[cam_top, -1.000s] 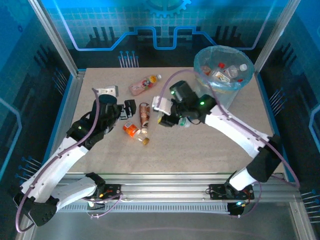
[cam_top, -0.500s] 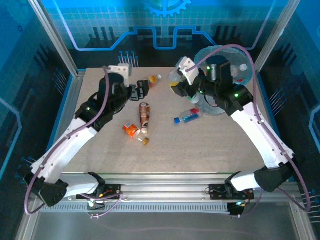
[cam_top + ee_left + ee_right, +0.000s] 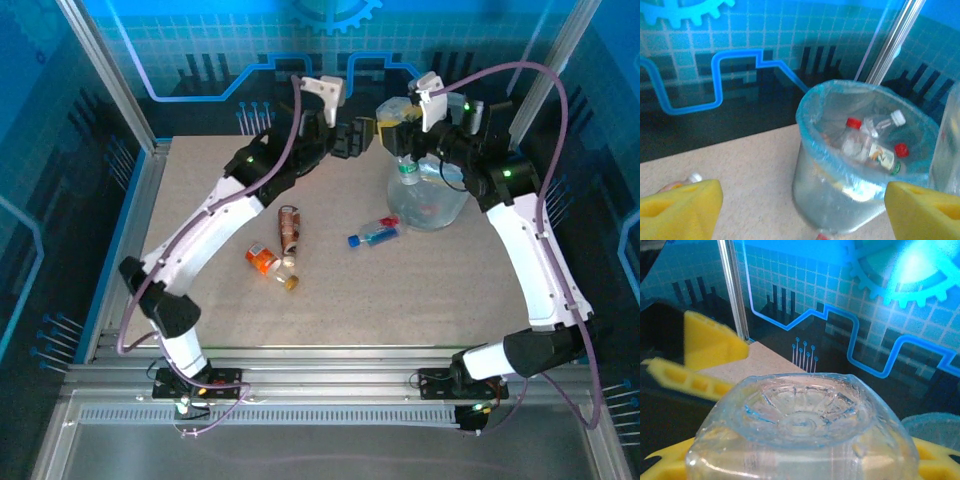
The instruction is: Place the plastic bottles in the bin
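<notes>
clear bottle (image 3: 800, 440) between right fingers (image 3: 935, 462) by the bin (image 3: 810, 107); left fingers (image 3: 680, 207) spread apart

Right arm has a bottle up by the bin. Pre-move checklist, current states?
1. Hold of the right gripper on the clear bottle: ok, fingers on both sides of it.
2. Bottle over the opening of the bin: cannot tell; the top view puts it near the rim on the left arm's side.
3. Bin upright with room: ok, a few dropped bottles low inside.
4. The left gripper empty: ok, fingers apart, nothing between.
5. The left gripper clear of the drop: probably not ok, it hangs close beside the bottle.
6. The table cleared: not ok; blue-capped bottle, brown bottle, orange bottle and small bottle lie there.
</notes>
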### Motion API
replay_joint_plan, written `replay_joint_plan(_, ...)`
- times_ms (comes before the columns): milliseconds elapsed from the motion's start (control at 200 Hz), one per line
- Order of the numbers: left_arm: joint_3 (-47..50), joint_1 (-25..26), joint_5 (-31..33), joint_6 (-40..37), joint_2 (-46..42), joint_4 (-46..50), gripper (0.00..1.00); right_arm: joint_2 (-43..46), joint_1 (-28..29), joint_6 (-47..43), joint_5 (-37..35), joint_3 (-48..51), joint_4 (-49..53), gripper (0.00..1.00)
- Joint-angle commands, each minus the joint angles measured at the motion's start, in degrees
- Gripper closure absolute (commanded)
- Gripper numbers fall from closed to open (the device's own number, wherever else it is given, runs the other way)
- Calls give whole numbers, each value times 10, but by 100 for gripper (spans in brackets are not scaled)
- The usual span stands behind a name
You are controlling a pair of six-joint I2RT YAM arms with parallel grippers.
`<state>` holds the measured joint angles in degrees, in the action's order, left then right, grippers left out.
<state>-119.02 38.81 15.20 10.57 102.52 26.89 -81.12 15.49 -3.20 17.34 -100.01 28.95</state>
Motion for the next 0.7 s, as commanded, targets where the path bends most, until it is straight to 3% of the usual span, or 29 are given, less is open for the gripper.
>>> replay_joint_plan(0,-93,18,10,5,46,38,14,14,-9,52,62,14,0,58)
replay_joint_plan(170,-173,46,25,4,101,49,15,57,-19,55,95,41,4,57)
replay_joint_plan(400,-175,70,46,-5,112,51,15,75,-33,35,102,57,24,57)
replay_joint_plan(695,-163,75,55,-38,110,57,15,81,-134,66,144,41,16,58)
